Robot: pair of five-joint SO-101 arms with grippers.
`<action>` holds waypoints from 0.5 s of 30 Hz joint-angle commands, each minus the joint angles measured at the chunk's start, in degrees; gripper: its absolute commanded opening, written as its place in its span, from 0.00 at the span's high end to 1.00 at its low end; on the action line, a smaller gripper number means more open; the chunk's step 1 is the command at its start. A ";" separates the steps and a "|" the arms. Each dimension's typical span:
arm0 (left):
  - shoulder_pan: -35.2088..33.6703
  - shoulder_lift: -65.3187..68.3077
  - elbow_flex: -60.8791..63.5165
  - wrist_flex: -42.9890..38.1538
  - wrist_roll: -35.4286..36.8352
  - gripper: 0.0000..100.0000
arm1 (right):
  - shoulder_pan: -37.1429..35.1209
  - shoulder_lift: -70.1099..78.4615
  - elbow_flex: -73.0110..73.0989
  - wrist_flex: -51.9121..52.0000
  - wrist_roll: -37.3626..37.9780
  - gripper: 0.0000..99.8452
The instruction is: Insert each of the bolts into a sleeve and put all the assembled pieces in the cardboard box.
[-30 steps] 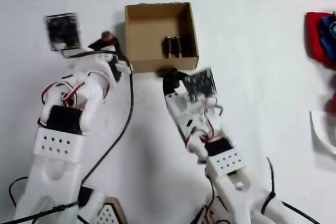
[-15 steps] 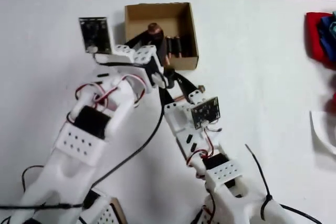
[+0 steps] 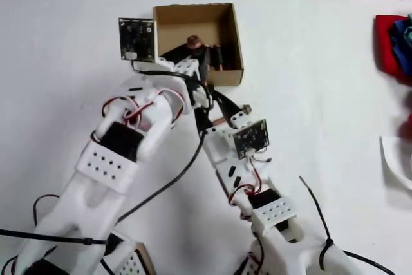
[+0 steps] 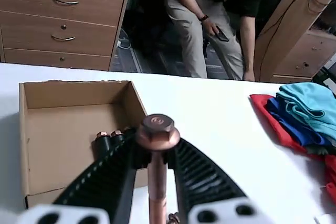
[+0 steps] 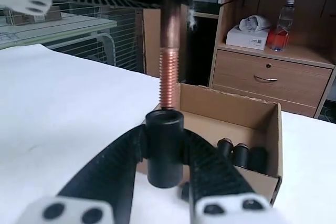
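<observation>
Seen from above, the left fingers (image 3: 172, 52) clench the bolt (image 3: 193, 43), its head just past their tips over the front wall of the cardboard box (image 3: 187, 25). A second ago they stood well off beside the box; half a second ago they were nearly here. The right fingers (image 3: 222, 100) are close beneath them, above the counter (image 3: 309, 49), as half a second ago. On the left wrist, the bolt (image 4: 156, 182) runs upright between the fingers (image 4: 113, 174), with two assembled pieces (image 4: 109, 137) in the box (image 4: 58, 129) beyond. On the right wrist, the fingers (image 5: 123, 161) grasp the black sleeve (image 5: 164, 150) upright, and the bolt's threaded end (image 5: 168, 77) meets its mouth from above.
</observation>
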 commanded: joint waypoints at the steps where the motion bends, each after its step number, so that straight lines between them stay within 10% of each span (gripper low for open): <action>1: 0.79 -0.26 -3.47 2.37 -0.62 0.97 | 0.04 -0.22 -0.35 -1.10 -0.35 0.98; 15: 5.45 -0.35 -4.09 5.54 -0.70 0.97 | 0.04 -0.13 -0.35 -0.92 -0.35 0.98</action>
